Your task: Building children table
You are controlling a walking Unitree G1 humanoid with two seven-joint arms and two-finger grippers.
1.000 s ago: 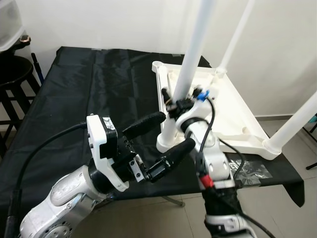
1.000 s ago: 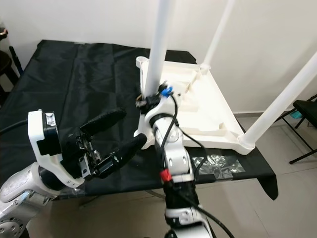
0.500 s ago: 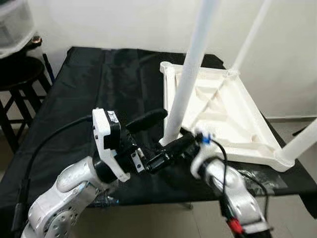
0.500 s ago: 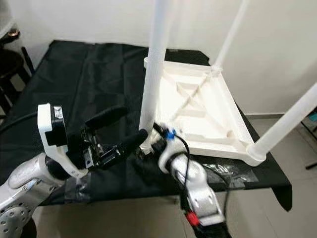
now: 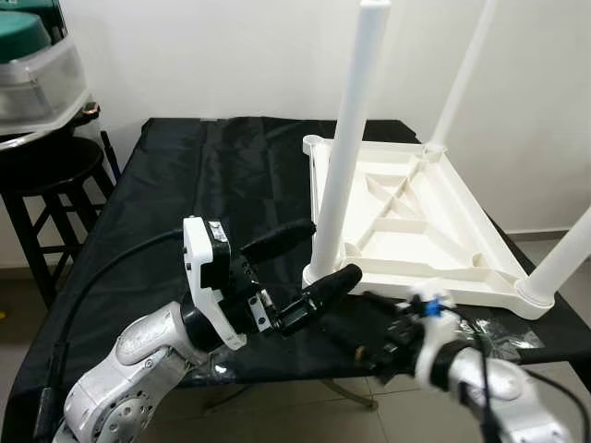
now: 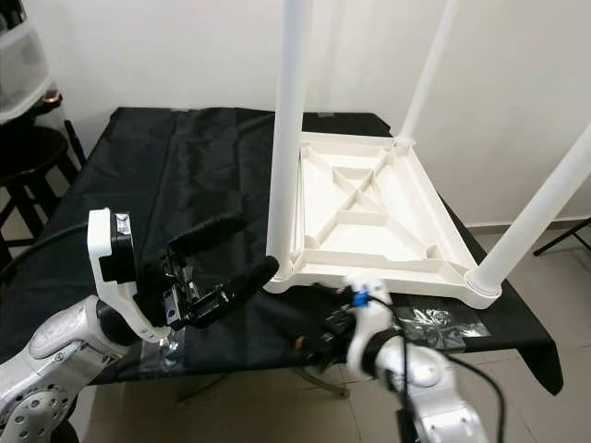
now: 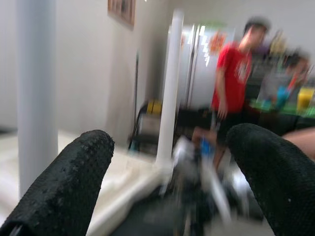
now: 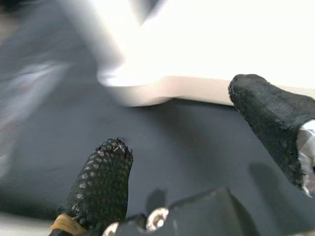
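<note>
A white children's table [image 5: 416,217] lies upside down on a black-covered work table [image 5: 212,185]. Its near leg [image 5: 349,138] stands upright at the front left corner, a far leg [image 5: 466,69] rises behind, and another leg [image 5: 563,258] stands at the front right. My left gripper [image 5: 331,249] is open, just left of the near leg's base, with nothing between its fingers. My right gripper [image 6: 319,341] is low at the work table's front edge, below the white table's rim [image 8: 197,86], open and empty.
A black stool [image 5: 46,166] and a clear storage bin [image 5: 37,65] stand at the left. Clear tape [image 5: 480,332] sticks to the cloth at the front right. A person in a red shirt [image 7: 231,69] stands blurred in the background of the left wrist view.
My right gripper has come away from the near leg's base and dropped to the work table's front edge. The camera has shifted. My left gripper stays open beside the leg.
</note>
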